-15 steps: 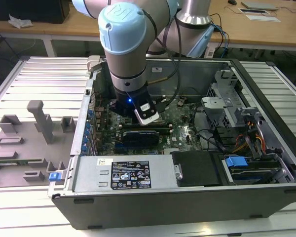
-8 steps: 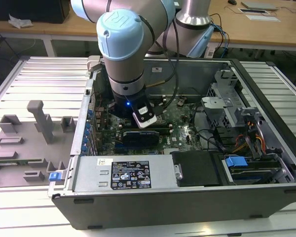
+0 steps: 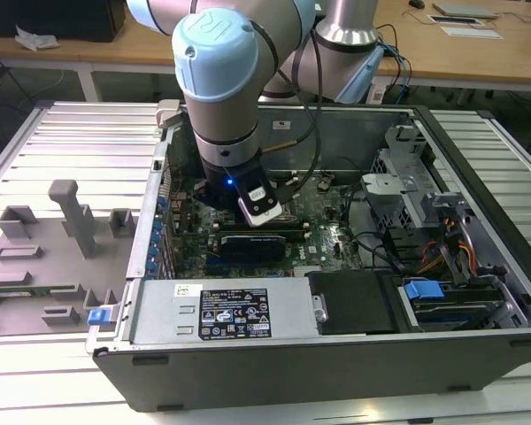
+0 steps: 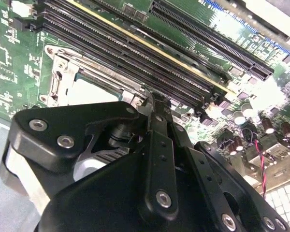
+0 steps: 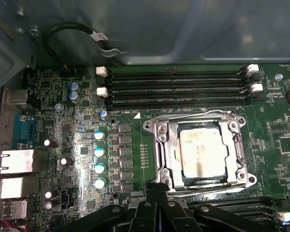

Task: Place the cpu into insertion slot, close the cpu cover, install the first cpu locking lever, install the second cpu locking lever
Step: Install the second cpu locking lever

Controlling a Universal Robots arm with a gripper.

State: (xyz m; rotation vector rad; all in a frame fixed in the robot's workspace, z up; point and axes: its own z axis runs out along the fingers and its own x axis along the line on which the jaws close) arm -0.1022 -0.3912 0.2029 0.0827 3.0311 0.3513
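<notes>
With the cpu [image 5: 203,153] seated under the closed cover [image 5: 160,151], the clenched, empty pincer [image 5: 157,189] beside the socket looked set for lever work.

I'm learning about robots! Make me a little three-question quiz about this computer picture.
1. True or false: in the first wrist view, the cpu already lies in its socket with the cpu cover down around it.
2. The gripper is nearest to: A) the blue drive tab B) the edge of the cpu cover C) the grey fixtures outside the computer case.
3. In the first wrist view, what colour is the board around the socket?

Key: 1 true; 2 B; 3 green.
</notes>
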